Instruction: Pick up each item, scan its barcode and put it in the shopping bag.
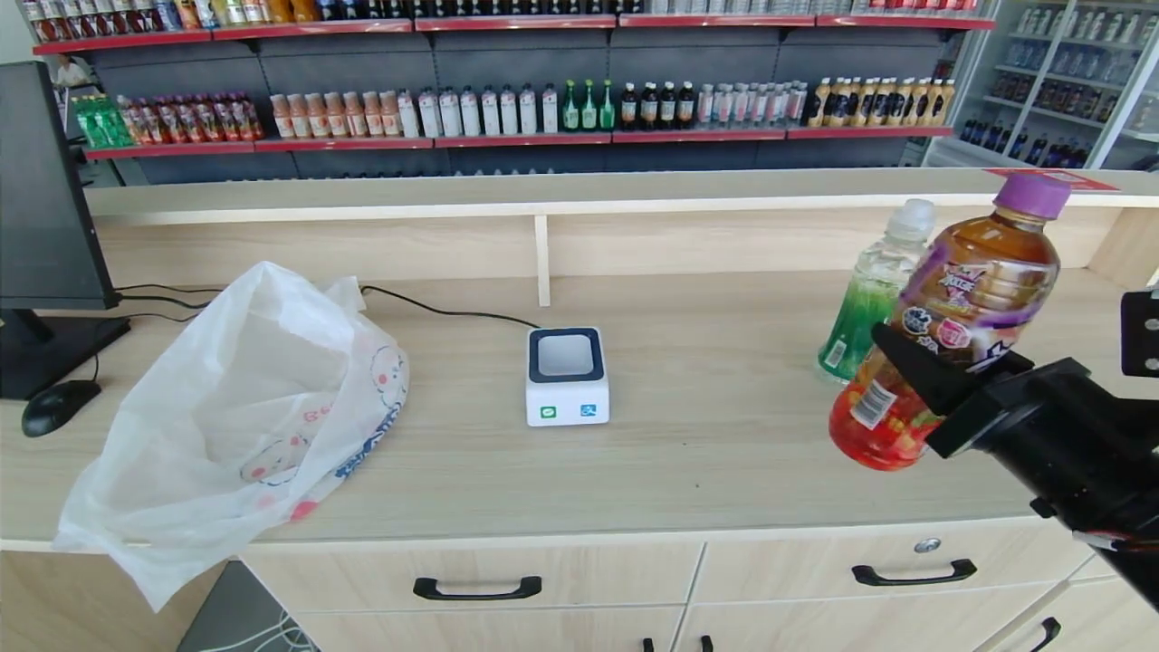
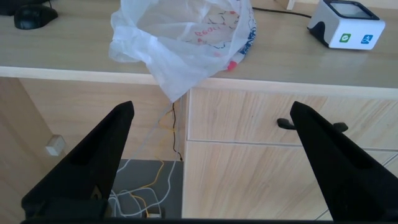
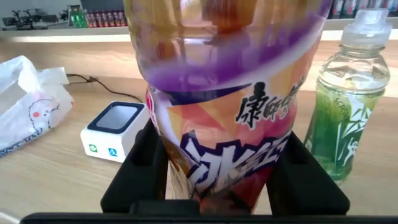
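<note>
Head view: right gripper (image 1: pixel 934 364) grasps the purple-capped bottle (image 1: pixel 976 294), green bottle (image 1: pixel 867 303) just behind it, scanner (image 1: pixel 567 377) to its left; left gripper (image 2: pixel 211 111) spread wide.

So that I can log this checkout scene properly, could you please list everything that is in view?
Light wooden counter: one, black-handled drawers beneath.
Purple-capped plastic bottle of amber tea: one, amber and purple, held above the counter's right side.
Clear plastic bottle with green label: one, white cap, standing on the counter behind the held bottle.
White box scanner: one, dark-framed window, counter middle.
White plastic shopping bag: one, printed, counter's left, overhanging the front edge.
Black mouse: one, counter's far left.
Black monitor: one, far left.
Shelf bottles: many, mixed colours, red-edged shelves behind.
Right tool: black, shut on the tea bottle.
Left tool: black, open, low before the drawers.
</note>
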